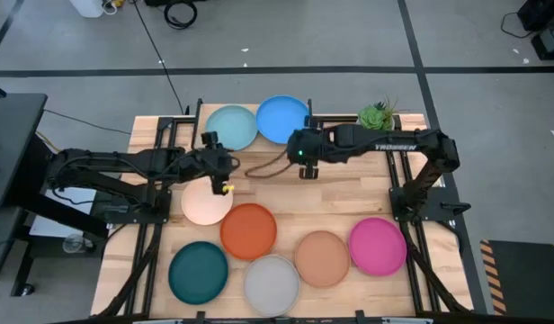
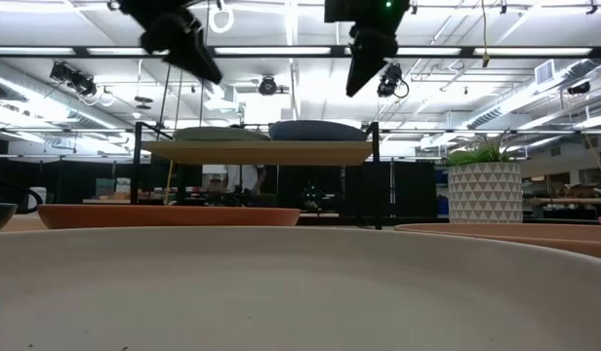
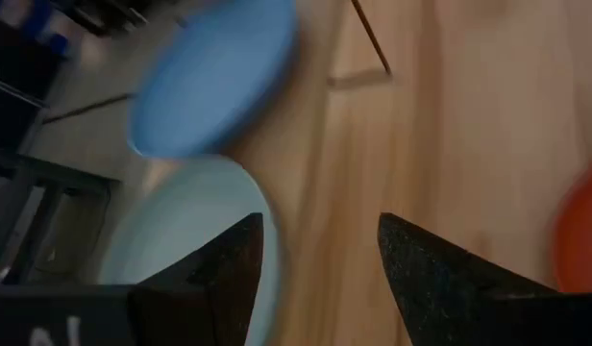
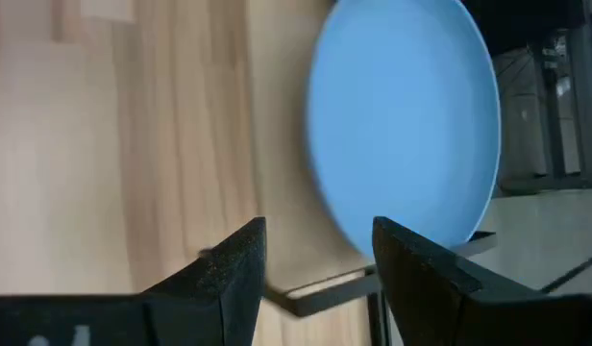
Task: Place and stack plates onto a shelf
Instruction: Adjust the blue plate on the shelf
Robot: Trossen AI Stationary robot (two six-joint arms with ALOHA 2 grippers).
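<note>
Crowding table front: six plates (image 1: 249,229); potted plant (image 1: 378,115) beside shelf (image 2: 261,152).

A small green spiky plant (image 1: 378,115) in a white patterned pot (image 2: 484,192) sits at the far corner of the slatted wooden table (image 1: 349,202).

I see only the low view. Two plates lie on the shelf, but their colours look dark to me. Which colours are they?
Observer: The pale blue plate and the blue plate, side by side on the shelf.
Operator: Do the grippers hold anything?
Observer: No. The left gripper and the right gripper are open and empty.
Operator: How many plates lie on the table?
Observer: Six on the table: cream plate, orange plate, dark teal plate, grey plate, salmon plate, magenta plate.
</note>
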